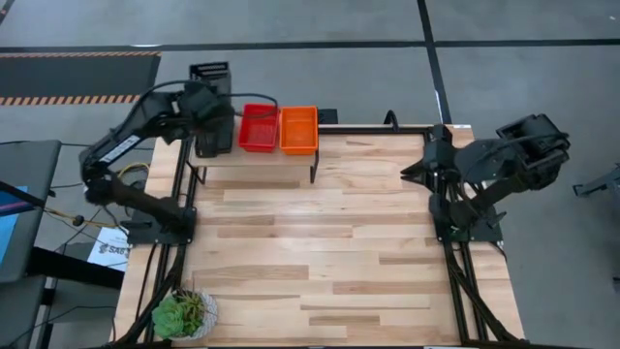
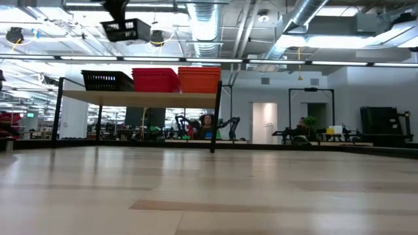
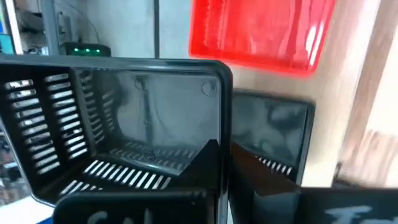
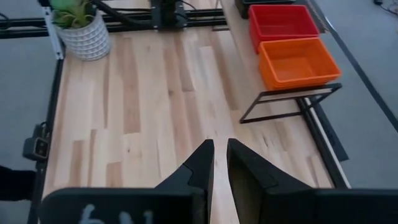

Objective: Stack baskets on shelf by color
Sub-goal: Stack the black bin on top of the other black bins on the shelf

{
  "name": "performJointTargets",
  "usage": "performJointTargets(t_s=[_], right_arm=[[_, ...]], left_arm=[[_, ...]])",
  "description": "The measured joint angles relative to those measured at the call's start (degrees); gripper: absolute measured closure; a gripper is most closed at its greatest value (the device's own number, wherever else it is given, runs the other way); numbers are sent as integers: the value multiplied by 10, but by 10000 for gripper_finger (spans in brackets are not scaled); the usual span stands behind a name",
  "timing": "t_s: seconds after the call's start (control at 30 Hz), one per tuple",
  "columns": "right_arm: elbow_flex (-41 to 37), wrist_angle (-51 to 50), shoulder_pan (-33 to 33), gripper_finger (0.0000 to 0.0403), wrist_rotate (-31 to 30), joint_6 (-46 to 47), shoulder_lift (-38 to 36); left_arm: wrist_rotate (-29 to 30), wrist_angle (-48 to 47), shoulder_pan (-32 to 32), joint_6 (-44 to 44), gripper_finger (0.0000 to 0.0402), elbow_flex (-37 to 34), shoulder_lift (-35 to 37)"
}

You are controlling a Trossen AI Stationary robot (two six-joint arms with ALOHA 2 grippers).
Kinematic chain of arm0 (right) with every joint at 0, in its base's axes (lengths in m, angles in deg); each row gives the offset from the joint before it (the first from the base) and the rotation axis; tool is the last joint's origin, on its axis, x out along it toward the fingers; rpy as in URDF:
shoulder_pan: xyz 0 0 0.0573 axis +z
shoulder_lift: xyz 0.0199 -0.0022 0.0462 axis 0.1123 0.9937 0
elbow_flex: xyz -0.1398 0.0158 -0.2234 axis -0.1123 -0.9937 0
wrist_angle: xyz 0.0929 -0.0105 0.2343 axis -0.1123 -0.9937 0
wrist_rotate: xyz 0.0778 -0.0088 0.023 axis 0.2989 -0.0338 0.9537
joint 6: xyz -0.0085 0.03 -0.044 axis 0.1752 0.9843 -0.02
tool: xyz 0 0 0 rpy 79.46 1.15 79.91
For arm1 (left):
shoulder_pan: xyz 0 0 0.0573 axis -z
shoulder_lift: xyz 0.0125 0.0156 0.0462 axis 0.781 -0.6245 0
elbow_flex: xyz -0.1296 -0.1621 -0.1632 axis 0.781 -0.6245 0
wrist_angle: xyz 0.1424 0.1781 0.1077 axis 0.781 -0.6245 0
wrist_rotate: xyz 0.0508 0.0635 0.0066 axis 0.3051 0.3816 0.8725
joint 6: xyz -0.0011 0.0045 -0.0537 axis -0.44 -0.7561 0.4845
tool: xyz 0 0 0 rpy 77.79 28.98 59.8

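Observation:
My left gripper (image 3: 224, 152) is above the shelf's left end, shut on a black basket (image 2: 127, 29) held high over the black basket stack (image 1: 214, 136) (image 2: 106, 80). The red baskets (image 1: 259, 127) and orange baskets (image 1: 298, 129) stand side by side on the shelf (image 1: 257, 161), to the right of the black ones. The shelf is a light plank on a black frame at the table's far edge. My right gripper (image 4: 221, 163) waits near the table's right edge with its fingers almost together, touching nothing. My left gripper grips the held black basket by a side wall near a corner (image 3: 224, 118). One finger (image 3: 208, 165) is inside the basket and the other (image 3: 264, 180) is outside. The basket is lifted clear above the black stack (image 3: 273, 134) and hangs roughly level.
A green potted plant (image 1: 182, 313) stands at the table's near left corner. The wide wooden tabletop (image 1: 329, 242) stretches between the arms. Black frame rails run along both sides of the table. The room beyond shows in the low view.

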Motion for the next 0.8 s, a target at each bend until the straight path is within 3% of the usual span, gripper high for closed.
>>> performJointTargets(t_s=[0.1, 0.3, 0.8], right_arm=[[0, 0, -15, 333, 0, 0, 0], [0, 0, -35, 333, 0, 1, 0], [0, 0, -73, 333, 0, 3, 0]], left_arm=[[-5, 43, -17, -45, 401, -57, 36], [-88, 49, -51, -131, 401, -119, 54], [-116, 53, -87, -79, 401, -185, 54]])
